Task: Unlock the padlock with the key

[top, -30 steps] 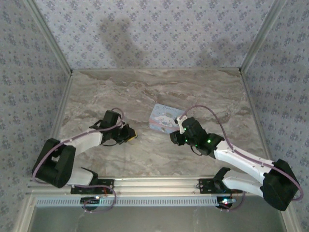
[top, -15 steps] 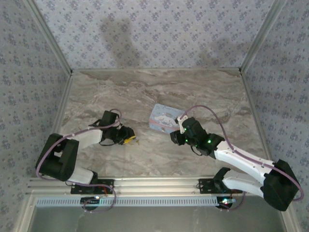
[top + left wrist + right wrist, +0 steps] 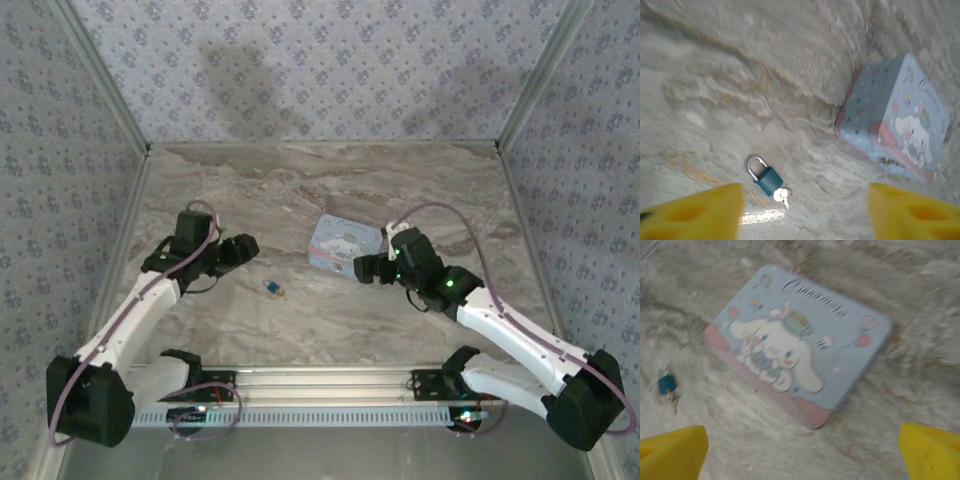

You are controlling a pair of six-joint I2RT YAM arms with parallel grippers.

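My left end effector [image 3: 243, 247] is spread wide, nothing between its yellow fingers [image 3: 695, 212], and hangs above the bench [image 3: 300, 190]. My right end effector [image 3: 362, 268] is spread even wider and empty, just beside the near right corner of the light blue cartoon tin [image 3: 343, 243]. The padlock [image 3: 766, 177] lies flat on the bench between the two, apart from both and left of the tin. A small key [image 3: 782, 195] touches its base. Whether it sits in the keyhole I cannot tell.
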